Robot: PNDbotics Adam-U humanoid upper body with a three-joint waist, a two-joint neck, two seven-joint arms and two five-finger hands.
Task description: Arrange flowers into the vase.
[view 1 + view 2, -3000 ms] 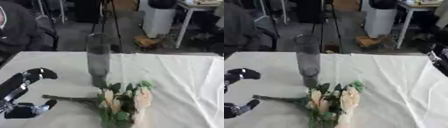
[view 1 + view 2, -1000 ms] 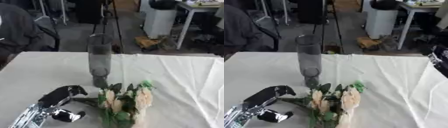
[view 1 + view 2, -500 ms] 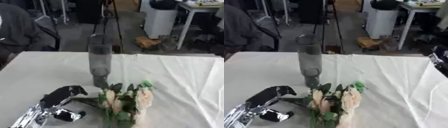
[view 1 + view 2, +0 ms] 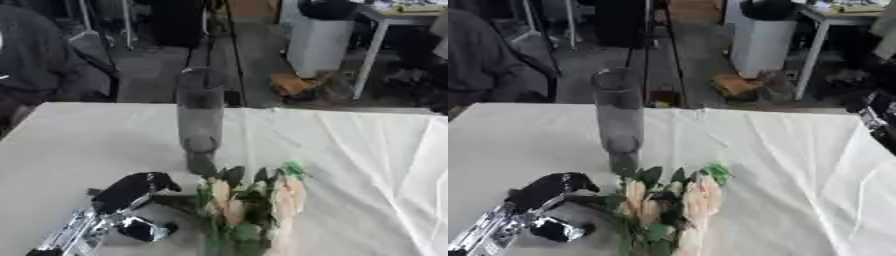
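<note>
One bunch of flowers (image 4: pixel 249 205) is lying on the bench (image 4: pixel 367 165) at lower centre, below the empty vase (image 4: pixel 200 117). Left robot hand (image 4: pixel 131 192) is hovering spread over the stems (image 4: pixel 171 200); it should be closing low on them, clear of the blooms.

Vase (image 4: pixel 199 120) stood upright mid-table (image 4: pixel 350 150). Flowers (image 4: pixel 249 200) lay on the table just in front of it, stems running left. Left hand (image 4: pixel 131 192) sat left of flowers, over the stems.
</note>
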